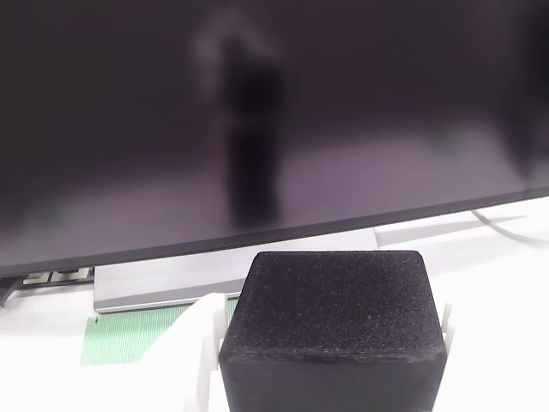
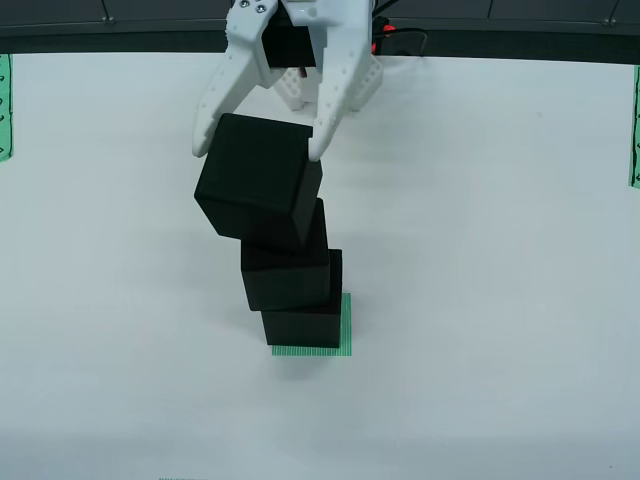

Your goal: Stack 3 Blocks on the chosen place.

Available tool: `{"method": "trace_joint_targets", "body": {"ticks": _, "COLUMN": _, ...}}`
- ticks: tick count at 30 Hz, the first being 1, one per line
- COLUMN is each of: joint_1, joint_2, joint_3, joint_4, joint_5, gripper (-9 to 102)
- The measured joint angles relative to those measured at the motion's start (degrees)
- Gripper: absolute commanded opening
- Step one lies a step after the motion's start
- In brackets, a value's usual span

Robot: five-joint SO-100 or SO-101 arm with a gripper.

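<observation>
Standing on the green striped patch [image 2: 343, 325] in the overhead view is a column of two black blocks, with a third held above them. The bottom block [image 2: 303, 327] sits on the patch, covering most of it, so that green shows along its front edge and right side. The middle block [image 2: 287, 276] rests on top of it, shifted a little toward the upper left of the picture. The top block [image 2: 260, 180] is held just over the middle one, turned slightly out of line with the two beneath and leaning further to the upper left.

The white gripper [image 2: 255, 147] reaches down from the top of the overhead view and straddles the top block, with one of its fingers [image 2: 208, 125] at the block's left corner and the other at its right edge. The fingers are closed on the block.

In the other view the top block [image 1: 333, 322] is seen close up, its grainy face toward the lens, with white finger parts on both sides. Behind it lie a green striped strip [image 1: 129, 336] on the white bench [image 1: 480, 343], a grey monitor stand [image 1: 171, 279] and a large dark screen [image 1: 274, 112].
</observation>
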State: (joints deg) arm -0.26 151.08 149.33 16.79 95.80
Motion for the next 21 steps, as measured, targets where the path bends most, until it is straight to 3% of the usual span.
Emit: {"method": "trace_joint_targets", "body": {"ticks": 21, "joint_1": -0.1, "joint_2": 0.0, "joint_3": 5.1, "joint_4": -6.8, "joint_5": -0.4, "gripper": 23}}
